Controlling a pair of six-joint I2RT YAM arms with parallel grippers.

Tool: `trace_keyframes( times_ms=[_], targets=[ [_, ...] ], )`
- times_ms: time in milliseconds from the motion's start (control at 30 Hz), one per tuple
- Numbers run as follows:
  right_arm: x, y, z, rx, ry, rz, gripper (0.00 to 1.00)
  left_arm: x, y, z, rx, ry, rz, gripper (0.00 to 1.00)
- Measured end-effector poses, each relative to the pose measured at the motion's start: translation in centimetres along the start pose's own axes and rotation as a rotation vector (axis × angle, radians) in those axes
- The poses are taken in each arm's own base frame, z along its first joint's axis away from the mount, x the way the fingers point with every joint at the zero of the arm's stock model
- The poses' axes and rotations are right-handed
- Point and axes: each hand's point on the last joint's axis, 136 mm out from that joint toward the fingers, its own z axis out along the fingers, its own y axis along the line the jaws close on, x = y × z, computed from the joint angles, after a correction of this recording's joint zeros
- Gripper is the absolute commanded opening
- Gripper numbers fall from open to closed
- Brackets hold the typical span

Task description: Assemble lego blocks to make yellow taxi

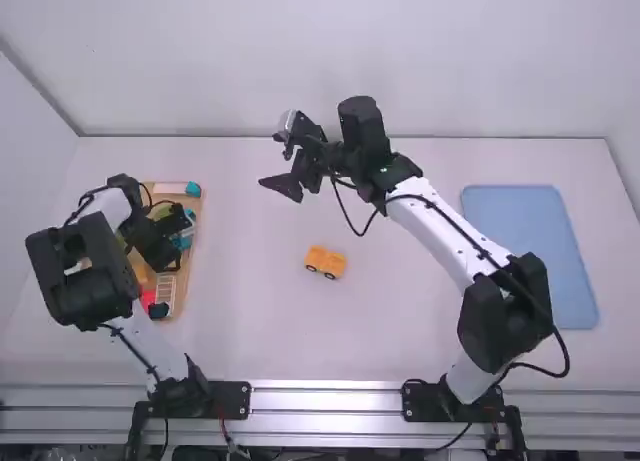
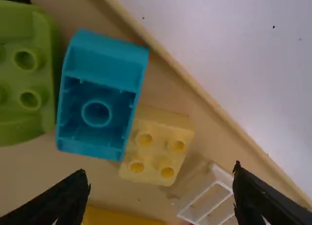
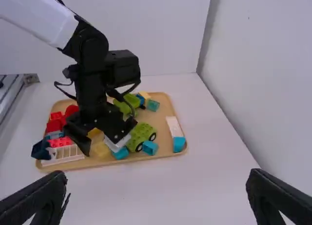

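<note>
White tabletop [image 1: 250, 331] is carrying the yellow wheeled base [image 1: 325, 262] midway between near and far edges, while left gripper [image 2: 160, 175] and right gripper [image 3: 158, 178] are hanging spread, the pale block [image 2: 158, 146] beside the tray's right edge [image 2: 204, 95] likely being light, stiff and best pinched across opposite sides.
</note>
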Motion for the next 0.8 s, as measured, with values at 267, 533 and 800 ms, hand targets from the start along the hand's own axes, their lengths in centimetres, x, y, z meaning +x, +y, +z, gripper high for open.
trace_keyframes(
  times_ms=[267,533,800],
  targets=[
    [-0.4,-0.1,0.0,0.005,-0.013,-0.017,0.98,0.7,-1.2,1.5,0.019,0.018,0.003,0.62],
    [-0.4,-0.1,0.0,0.004,-0.013,-0.016,0.98,0.5,-1.6,1.7,0.034,0.005,0.002,0.56],
    [-0.3,-0.1,0.0,0.004,-0.012,-0.016,0.98,-0.3,-0.2,1.9,-0.024,-0.037,-0.038,0.5]
  ],
)
